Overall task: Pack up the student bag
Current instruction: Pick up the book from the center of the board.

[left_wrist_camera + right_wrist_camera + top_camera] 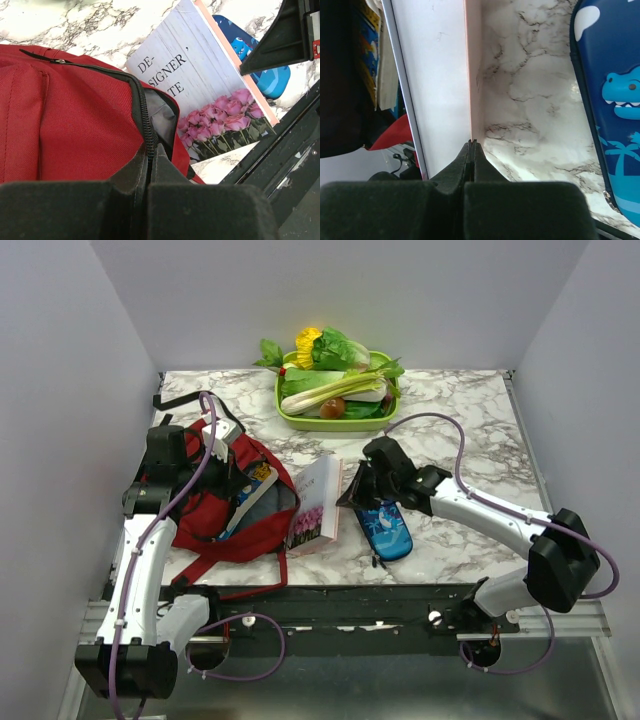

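Findings, located from the book (318, 502): the student bag (205, 522) lies on the marble table (450, 420) on the book's left side in the overhead view, its mouth turned toward the book and the two touching. Something with a colourful printed cover (258, 485) shows inside the opening. The blue pencil case (388, 530) lies just beside the book on the opposite side, and the green tray (330, 426) of vegetables sits beyond the book, well apart.

The left gripper (151, 150) is fully closed, and the bag's black zipper trim runs straight into its closed fingers, so we judge it is pinching the rim of the opening. The right gripper (471, 146) is also closed tight. The book's pink cover edge leads down into its fingertips, and it appears to pinch that edge.

Handling assessment: we judge the bag to be soft and limp. The fabric will sag and the mouth will fall shut unless it is held. The zipper trim is the firmest line and the proper hold, whereas loose panels would bunch. The straps trail and may snag. The cloth should not slip in the pads.
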Robot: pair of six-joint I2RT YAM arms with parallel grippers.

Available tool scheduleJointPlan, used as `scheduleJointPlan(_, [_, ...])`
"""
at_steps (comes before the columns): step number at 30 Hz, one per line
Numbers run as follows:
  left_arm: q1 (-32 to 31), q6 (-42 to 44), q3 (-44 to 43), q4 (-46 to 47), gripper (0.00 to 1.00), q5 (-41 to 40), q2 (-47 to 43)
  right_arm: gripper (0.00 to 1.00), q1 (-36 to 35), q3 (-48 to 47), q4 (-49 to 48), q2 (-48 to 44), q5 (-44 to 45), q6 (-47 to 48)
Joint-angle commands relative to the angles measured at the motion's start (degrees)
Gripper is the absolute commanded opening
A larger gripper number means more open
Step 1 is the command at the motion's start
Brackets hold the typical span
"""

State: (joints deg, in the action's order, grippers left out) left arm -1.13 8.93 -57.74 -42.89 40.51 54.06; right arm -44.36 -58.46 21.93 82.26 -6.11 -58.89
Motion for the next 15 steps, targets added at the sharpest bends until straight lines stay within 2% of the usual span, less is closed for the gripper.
scheduleJointPlan(1, [-0.02,-1.46,-2.47,1.85,0.00,2.82,-0.10,0.01,0.15,2.47,-0.21,0.80,-2.24,1.24])
scheduleJointPlan(6, [-0.02,-1.55,-2.65,1.85,0.00,3.08,0.25,0.01,0.50,2.39,-4.00,-1.75,-2.50,0.01])
scheduleJointPlan(15, [-0.02,-1.28,-3.79,1.41,0.00,2.91,0.69,0.01,3.13,-7.99,-4.62,-6.14,-6.37,-3.24])
